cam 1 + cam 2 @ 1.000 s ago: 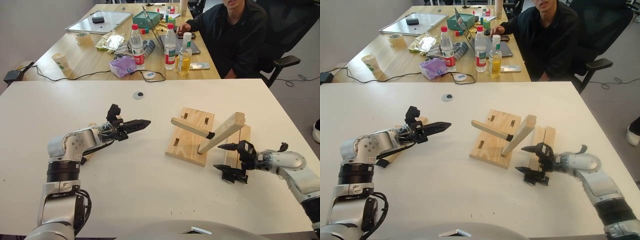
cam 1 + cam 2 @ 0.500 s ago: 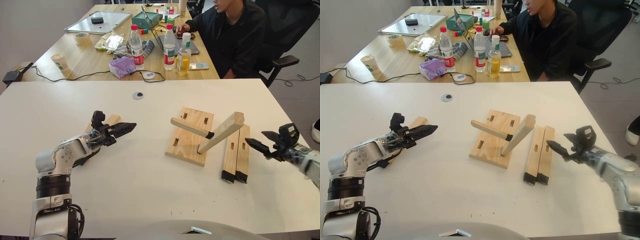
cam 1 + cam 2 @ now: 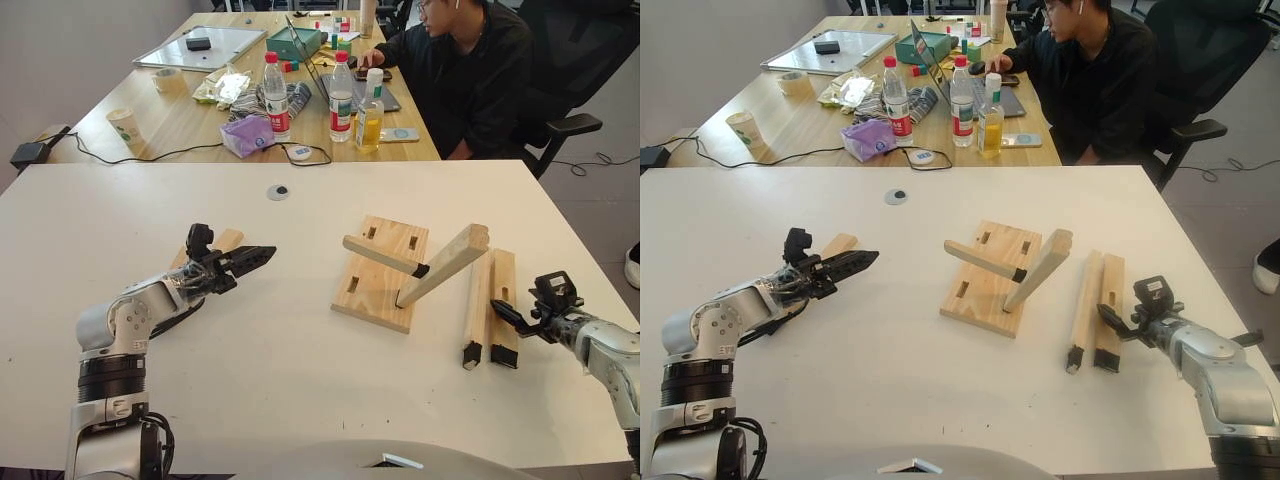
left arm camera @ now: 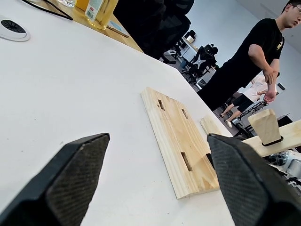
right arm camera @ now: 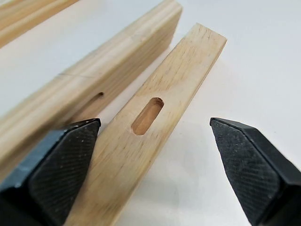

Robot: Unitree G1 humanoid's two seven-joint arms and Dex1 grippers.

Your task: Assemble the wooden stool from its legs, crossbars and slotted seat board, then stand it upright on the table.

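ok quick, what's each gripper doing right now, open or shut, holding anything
left gripper: open, holding nothing
right gripper: open over a wooden leg, not gripping it

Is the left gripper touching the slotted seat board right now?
Apart. The left eye view shows a wide stretch of bare table between the left gripper and the slotted seat board.

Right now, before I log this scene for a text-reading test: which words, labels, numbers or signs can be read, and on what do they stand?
No text here can be read.
Label on the left red-capped bottle: too small to read.
Label on the right red-capped bottle: too small to read.
Label on the yellow bottle: too small to read.
Print on the paper cup: blurred.
Seat board and loose legs: bare wood, no marks.
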